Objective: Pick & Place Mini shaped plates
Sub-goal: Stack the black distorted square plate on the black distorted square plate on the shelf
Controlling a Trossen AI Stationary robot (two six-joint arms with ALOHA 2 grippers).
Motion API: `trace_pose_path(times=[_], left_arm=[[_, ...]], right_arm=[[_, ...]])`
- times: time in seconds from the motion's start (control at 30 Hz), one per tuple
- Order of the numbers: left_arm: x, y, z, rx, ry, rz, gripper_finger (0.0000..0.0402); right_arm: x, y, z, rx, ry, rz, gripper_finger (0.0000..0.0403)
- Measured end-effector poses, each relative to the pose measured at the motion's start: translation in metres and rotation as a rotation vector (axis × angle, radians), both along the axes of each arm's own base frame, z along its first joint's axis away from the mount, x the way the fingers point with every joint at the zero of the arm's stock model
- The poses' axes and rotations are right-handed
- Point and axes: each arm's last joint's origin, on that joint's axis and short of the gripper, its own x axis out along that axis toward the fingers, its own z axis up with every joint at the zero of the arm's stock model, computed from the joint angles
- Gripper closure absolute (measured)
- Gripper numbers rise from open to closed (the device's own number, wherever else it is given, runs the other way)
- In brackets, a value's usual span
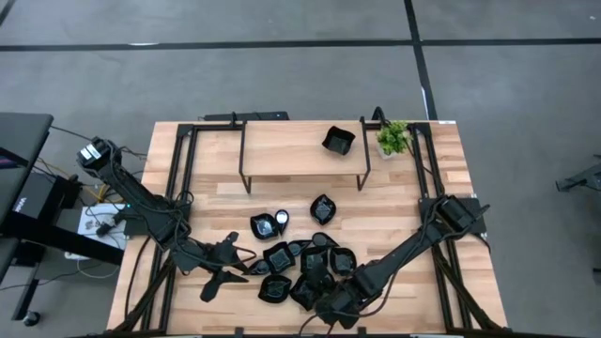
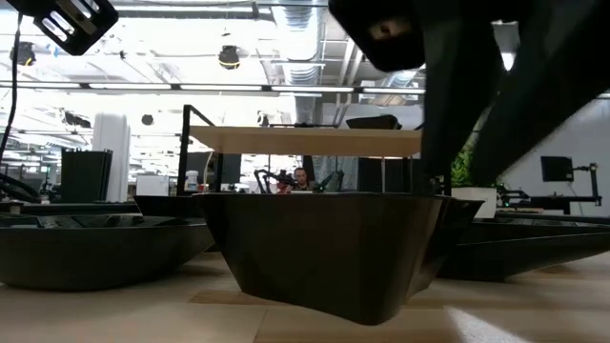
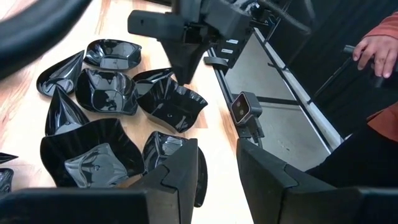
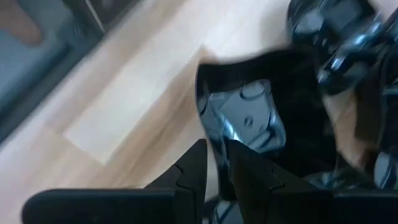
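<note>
Several glossy black mini shaped plates (image 1: 300, 268) lie bunched on the wooden table near its near edge. One more plate (image 1: 338, 141) sits on the raised shelf. My right gripper (image 1: 331, 302) hangs over the near side of the bunch, part open around the rim of one square wavy plate (image 4: 249, 118). The low view shows that plate (image 2: 324, 248) large in front. My left gripper (image 1: 225, 266) is open just left of the bunch, touching nothing, and in its wrist view its fingers (image 3: 186, 177) stand short of the nearest plates (image 3: 93, 158). My right gripper has the plate's rim (image 4: 213, 138) between its two fingers, one finger inside the dish and one outside. In the left wrist view its fingers (image 3: 185, 68) come from above, pointing down. Whether the plate's base is off the table, I cannot tell.
A dark-framed wooden shelf (image 1: 300, 155) spans the far half of the table, with a small green potted plant (image 1: 394, 138) at its right end. A round plate (image 1: 268, 225) and another plate (image 1: 323, 208) lie apart from the bunch. A person's hand (image 3: 376, 46) shows beyond the table.
</note>
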Motion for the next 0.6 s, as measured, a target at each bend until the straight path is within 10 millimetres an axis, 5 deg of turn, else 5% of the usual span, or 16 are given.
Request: trace_pose_path(times=[0.6], left_arm=[[0.0003,-0.0003,0.0008,-0.007,-0.007,-0.001,0.0289]], right_arm=[[-0.0012,-0.0019,-0.0058,-0.012,0.017,-0.005,0.0339]])
